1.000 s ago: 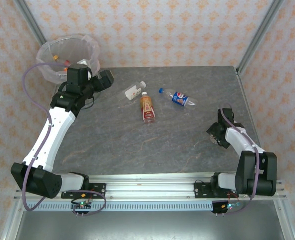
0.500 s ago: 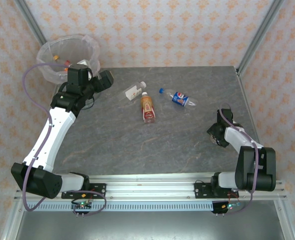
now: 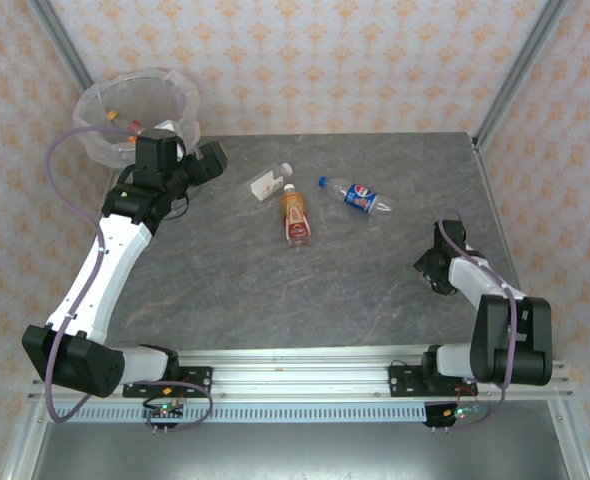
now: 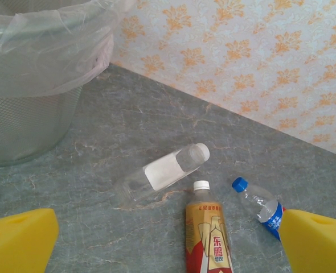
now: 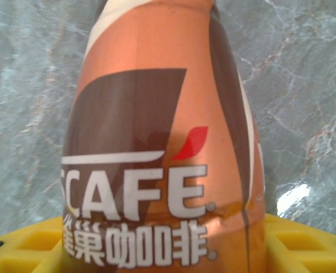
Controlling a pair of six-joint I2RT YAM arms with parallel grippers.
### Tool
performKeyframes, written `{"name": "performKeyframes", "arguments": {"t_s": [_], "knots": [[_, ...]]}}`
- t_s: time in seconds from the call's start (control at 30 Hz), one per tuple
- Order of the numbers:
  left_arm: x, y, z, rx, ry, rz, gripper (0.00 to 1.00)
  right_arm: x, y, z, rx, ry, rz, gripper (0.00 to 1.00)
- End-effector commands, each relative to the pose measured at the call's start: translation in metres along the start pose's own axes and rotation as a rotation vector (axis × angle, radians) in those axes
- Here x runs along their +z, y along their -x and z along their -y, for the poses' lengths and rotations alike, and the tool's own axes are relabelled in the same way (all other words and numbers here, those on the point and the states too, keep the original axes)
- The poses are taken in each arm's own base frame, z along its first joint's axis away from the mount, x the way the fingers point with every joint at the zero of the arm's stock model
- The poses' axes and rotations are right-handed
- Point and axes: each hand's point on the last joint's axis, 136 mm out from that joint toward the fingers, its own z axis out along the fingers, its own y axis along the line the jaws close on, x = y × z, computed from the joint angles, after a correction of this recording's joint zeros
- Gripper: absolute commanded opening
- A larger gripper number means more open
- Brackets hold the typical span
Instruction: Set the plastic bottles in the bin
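left pincer (image 4: 168,242) wide apart, near the bin (image 4: 31,114). right pincer (image 5: 165,245) straddles a brown coffee bottle (image 5: 156,142) on the table (image 5: 304,85); cannot tell whether it is clamped.

The desk (image 3: 275,290) is a grey slab veined like marble. Wallpaper (image 3: 375,60) in cream with an orange floral motif covers the walls beyond its far, left and right edges. A slanting aluminium post (image 3: 515,75) rises at the far right corner, and another post (image 3: 60,45) stands near the far left corner. An aluminium rail (image 3: 305,365) runs along the near edge, with a plain grey metal panel (image 3: 295,450) beyond it.
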Motion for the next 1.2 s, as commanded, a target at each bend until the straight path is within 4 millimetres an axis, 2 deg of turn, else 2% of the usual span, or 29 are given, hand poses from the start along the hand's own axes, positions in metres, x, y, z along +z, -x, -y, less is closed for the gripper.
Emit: {"name": "performKeyframes", "arguments": {"t_s": [0.0,0.1,0.23,0.37,0.6,0.83,0.97,1.17], "knots": [[-0.003,-0.006,-0.004,0.022,0.017,-0.017,1.00,-0.015,0.008,-0.013,-0.027,0.100,0.051,0.57],[-0.002,-0.010,0.000,0.017,-0.011,-0.033,1.00,-0.032,0.016,-0.029,-0.034,0.210,0.111,0.55],[0.004,-0.020,0.011,0.007,-0.080,-0.072,1.00,-0.062,0.019,-0.070,-0.075,0.476,0.181,0.53],[0.012,-0.031,0.026,-0.024,-0.172,-0.113,1.00,-0.088,0.017,-0.104,-0.139,0.646,0.238,0.52],[0.019,-0.047,0.055,-0.037,-0.292,-0.173,1.00,-0.124,-0.009,-0.168,-0.322,0.858,0.239,0.52],[0.019,-0.064,0.082,-0.010,-0.395,-0.221,1.00,-0.142,-0.036,-0.204,-0.481,0.945,0.235,0.54],[0.009,-0.074,0.110,0.040,-0.518,-0.235,1.00,-0.156,-0.054,-0.222,-0.545,1.012,0.212,0.54],[-0.002,-0.095,0.142,0.180,-0.601,-0.244,1.00,-0.181,-0.081,-0.248,-0.653,1.103,0.195,0.54]]}}
